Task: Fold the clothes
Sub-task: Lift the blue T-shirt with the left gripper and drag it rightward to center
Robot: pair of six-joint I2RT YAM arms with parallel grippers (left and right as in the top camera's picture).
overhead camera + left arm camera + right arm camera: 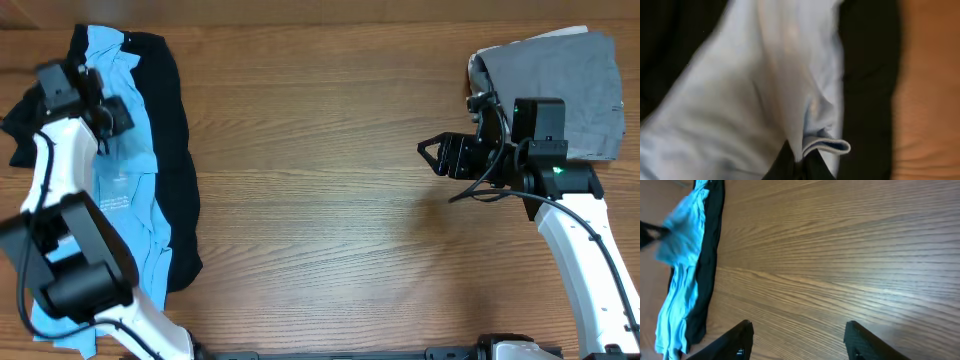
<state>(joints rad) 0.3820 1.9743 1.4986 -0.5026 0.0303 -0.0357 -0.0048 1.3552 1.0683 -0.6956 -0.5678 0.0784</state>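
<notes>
A light blue garment [125,170] lies crumpled on a black garment [175,150] at the table's left side. My left gripper [110,115] is raised above the table, lifting the blue garment near its top; in the left wrist view its dark fingers [797,165] are shut on a fold of the blue cloth [825,146]. My right gripper [432,152] is open and empty above bare wood right of centre; its two fingers [797,330] show wide apart in the right wrist view. The blue garment [682,255] and the black garment [712,240] also show there at far left.
A folded grey garment [560,80] lies at the back right corner, behind my right arm. The wooden table [320,200] runs between the two arms. My left arm reaches over the lower part of the blue garment.
</notes>
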